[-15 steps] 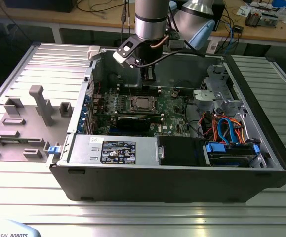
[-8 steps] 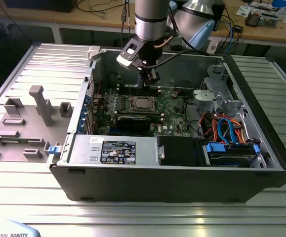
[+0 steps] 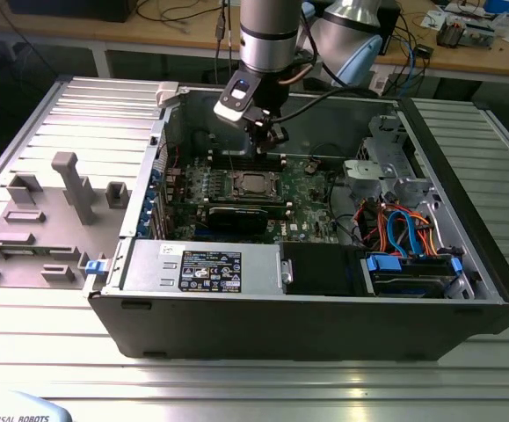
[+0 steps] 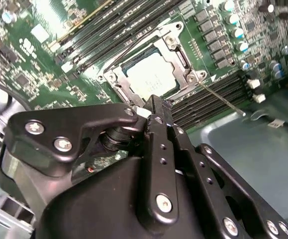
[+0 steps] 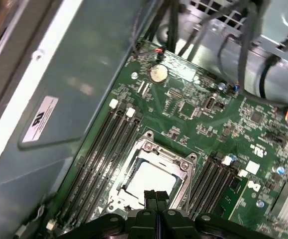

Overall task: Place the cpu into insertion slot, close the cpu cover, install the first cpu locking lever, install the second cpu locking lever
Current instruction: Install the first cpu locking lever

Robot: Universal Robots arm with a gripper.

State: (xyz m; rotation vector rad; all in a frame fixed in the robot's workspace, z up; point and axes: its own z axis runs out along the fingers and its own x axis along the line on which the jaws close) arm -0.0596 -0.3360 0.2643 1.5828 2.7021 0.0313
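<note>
The open case (image 3: 307, 325) lies on a ribbed metal table (image 3: 254, 387). In the exterior view, grey fixture blocks (image 3: 74, 189) stand on the table at the case's 9 o'clock. A far table (image 3: 474, 57) strewn with cables runs across the room at 12 o'clock.

The arm comes down into the case, and its pincer (image 3: 270, 134) hangs over the green board (image 3: 316, 198), at 12 o'clock of the cpu (image 3: 255, 183). The cpu sits in the slot (image 3: 240, 185) with its silvery top up.

In both wrist views the cover (image 5: 156, 151) lies flat as a shiny frame around the cpu. The pincer's fingers (image 5: 150, 195) are pressed together and hold nothing. Their tips are near the cover's rim, and I cannot tell whether they touch it.

In the second wrist view a thin lever (image 4: 222, 98) runs from one corner of the cover out over the memory slots (image 4: 218, 92).
</note>
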